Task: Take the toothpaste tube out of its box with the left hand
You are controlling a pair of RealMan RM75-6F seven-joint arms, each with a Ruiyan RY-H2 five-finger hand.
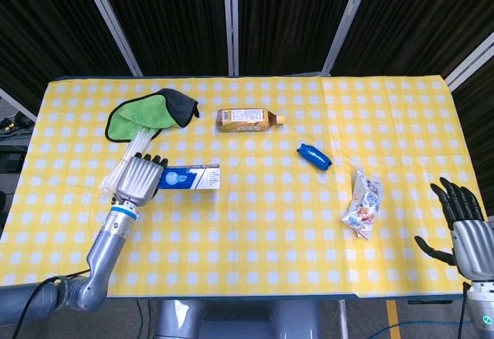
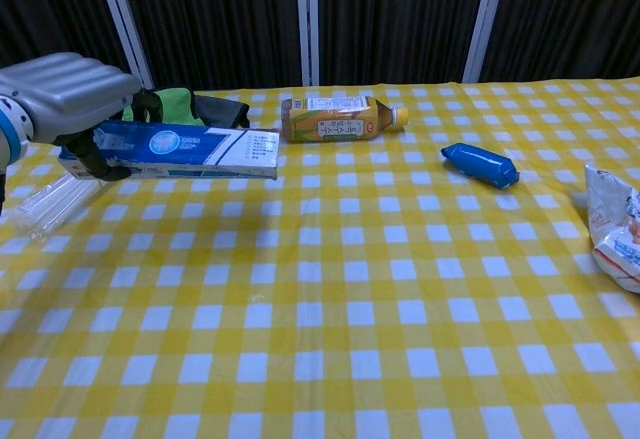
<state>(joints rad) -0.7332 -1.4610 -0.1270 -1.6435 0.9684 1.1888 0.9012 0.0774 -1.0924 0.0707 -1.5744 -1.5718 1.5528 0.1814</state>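
My left hand [image 1: 137,180] [image 2: 70,94] grips the left end of the blue and white toothpaste box [image 1: 189,177] [image 2: 185,151]. The box hangs level above the yellow checked tablecloth [image 2: 330,289], its long side running to the right. Its shadow lies on the cloth below. No tube shows outside the box. My right hand [image 1: 465,223] stands at the table's right edge in the head view, fingers spread, holding nothing.
A green and black cloth [image 1: 150,113] and a clear plastic sleeve [image 1: 123,163] lie at the back left. A tea bottle [image 1: 248,120] lies at the back middle, a small blue packet [image 1: 314,155] right of centre, a snack bag [image 1: 363,204] further right.
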